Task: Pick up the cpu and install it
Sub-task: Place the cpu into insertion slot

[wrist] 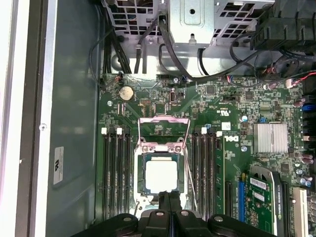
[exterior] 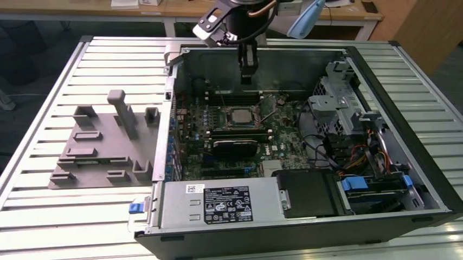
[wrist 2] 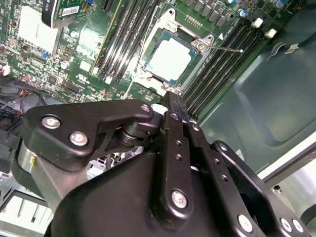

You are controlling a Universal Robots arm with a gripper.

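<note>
The gripper (exterior: 248, 79) hangs straight down from the arm inside the open case (exterior: 405, 103). Its fingers are pressed together, holding nothing, over the motherboard (wrist: 217, 123) near the socket. Memory sticks (wrist: 114, 173) flank the socket, whose hinged frame (wrist: 164, 129) is flipped open. The cpu (wrist: 161, 177) lies flat in the socket, its silvery top facing up and ringed by a pale rim.

Near rim of the cpu (wrist: 161, 177) (and its socket (wrist: 139, 168)) behind the claw (wrist: 169, 195).
</note>
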